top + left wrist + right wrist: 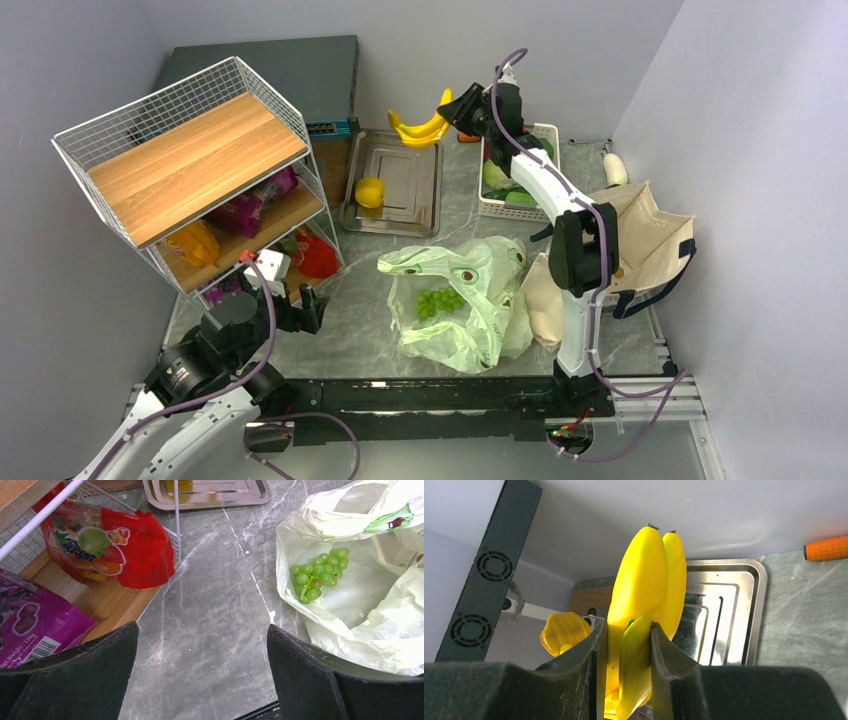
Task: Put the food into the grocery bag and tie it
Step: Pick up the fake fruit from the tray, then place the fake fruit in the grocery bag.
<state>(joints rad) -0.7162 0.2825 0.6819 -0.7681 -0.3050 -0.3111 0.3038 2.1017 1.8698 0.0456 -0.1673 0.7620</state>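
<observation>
Grapes [439, 301] lie in the grocery bag [470, 340], frame centre. Right gripper [628, 635] clamps the bananas [649, 580], upper centre. Left gripper [202, 640] gapes empty. Lemon [369, 191] unpacked, bag untied.

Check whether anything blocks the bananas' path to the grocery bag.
Nothing visible does. The bananas, held in the right fingers, are by the flat tray's far edge; only it and bare table lie before the bag.
</observation>
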